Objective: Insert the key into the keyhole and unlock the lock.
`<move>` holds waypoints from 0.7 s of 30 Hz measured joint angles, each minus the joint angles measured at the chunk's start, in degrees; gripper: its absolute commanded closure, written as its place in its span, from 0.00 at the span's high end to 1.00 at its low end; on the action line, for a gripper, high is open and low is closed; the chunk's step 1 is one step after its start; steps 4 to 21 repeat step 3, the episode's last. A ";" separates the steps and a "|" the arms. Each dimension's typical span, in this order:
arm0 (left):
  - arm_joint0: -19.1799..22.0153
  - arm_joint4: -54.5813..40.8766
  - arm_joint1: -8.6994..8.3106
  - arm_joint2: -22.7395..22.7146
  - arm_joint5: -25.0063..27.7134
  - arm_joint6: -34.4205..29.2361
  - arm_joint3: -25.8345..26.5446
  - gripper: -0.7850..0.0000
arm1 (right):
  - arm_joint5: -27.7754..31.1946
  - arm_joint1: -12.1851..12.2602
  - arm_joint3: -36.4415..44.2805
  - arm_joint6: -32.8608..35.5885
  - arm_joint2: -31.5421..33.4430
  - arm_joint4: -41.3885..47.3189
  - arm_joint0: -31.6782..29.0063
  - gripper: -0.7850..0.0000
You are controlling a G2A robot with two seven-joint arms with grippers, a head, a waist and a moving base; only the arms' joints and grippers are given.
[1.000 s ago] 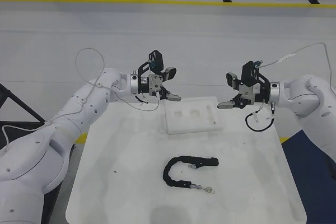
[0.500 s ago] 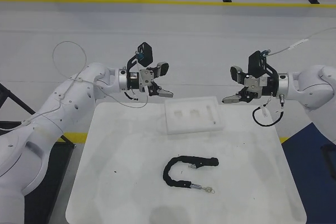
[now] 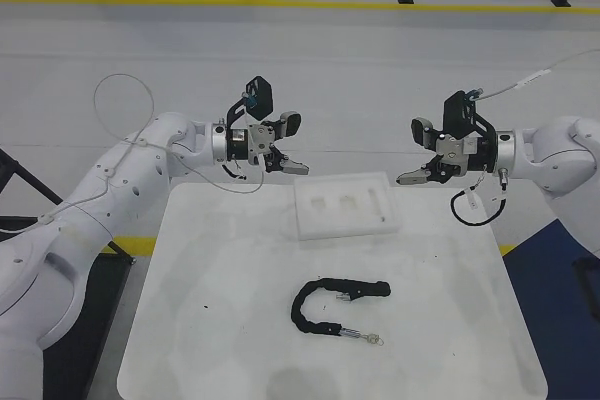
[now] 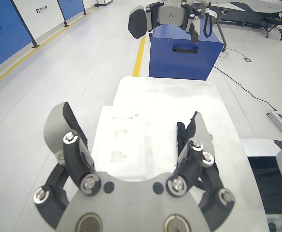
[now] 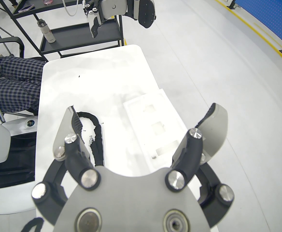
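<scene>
A black cable lock (image 3: pixel 325 300) lies curled in a C on the white table (image 3: pixel 210 300), nearer the front. A small silver key (image 3: pixel 365 337) on a ring lies just in front of it. My left gripper (image 3: pixel 296 146) hangs open above the table's back edge, left of the foam tray, far from the lock. My right gripper (image 3: pixel 412 155) is open above the back edge on the other side. The left wrist view has its own gripper (image 4: pixel 130 119) holding nothing. In the right wrist view the right gripper (image 5: pixel 143 112) is bare too, with the lock (image 5: pixel 96 126) partly behind one finger.
A white foam tray (image 3: pixel 345 205) with shallow recesses sits at the back middle of the table, between the two grippers. A blue cabinet (image 4: pixel 182 59) stands beyond one table end and a black shelf cart (image 5: pixel 78 37) beyond the other.
Between one second and half a second ago the left gripper drew back and to the left, and the right gripper shifted slightly right. Since then nothing has moved.
</scene>
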State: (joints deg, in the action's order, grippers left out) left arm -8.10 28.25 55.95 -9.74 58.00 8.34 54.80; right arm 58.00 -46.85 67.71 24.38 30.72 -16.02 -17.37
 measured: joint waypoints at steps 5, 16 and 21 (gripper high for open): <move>0.00 0.00 0.00 0.00 0.00 0.00 0.00 1.00 | 0.00 0.00 0.00 0.00 0.00 0.00 0.00 1.00; 0.00 0.00 0.00 0.00 0.00 0.00 0.00 1.00 | 0.00 0.00 0.00 0.00 0.00 0.00 0.00 1.00; 0.00 0.00 0.00 0.00 0.00 0.00 0.00 1.00 | 0.00 0.00 0.00 0.00 0.00 0.00 0.00 1.00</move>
